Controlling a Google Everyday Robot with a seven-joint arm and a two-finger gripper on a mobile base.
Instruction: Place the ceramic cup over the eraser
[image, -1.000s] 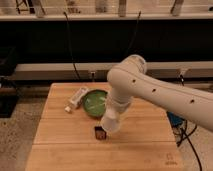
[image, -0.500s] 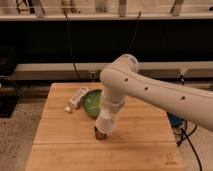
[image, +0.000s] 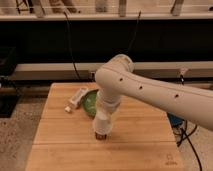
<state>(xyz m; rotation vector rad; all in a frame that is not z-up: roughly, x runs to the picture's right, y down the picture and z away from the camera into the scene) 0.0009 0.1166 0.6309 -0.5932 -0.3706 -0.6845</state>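
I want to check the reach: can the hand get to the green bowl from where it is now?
Probably yes: the hand is well above the table, just in front of the green bowl, with nothing between.

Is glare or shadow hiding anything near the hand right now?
Camera view: no glare on the table, lighting soft and even; the whole frame is blurred. The hand is well above the table's middle, a dark patch beneath it, too blurred to name. The arm covers part of the green bowl.

The arm hides part of the green bowl, and the gripper well above the table covers the eraser entirely.
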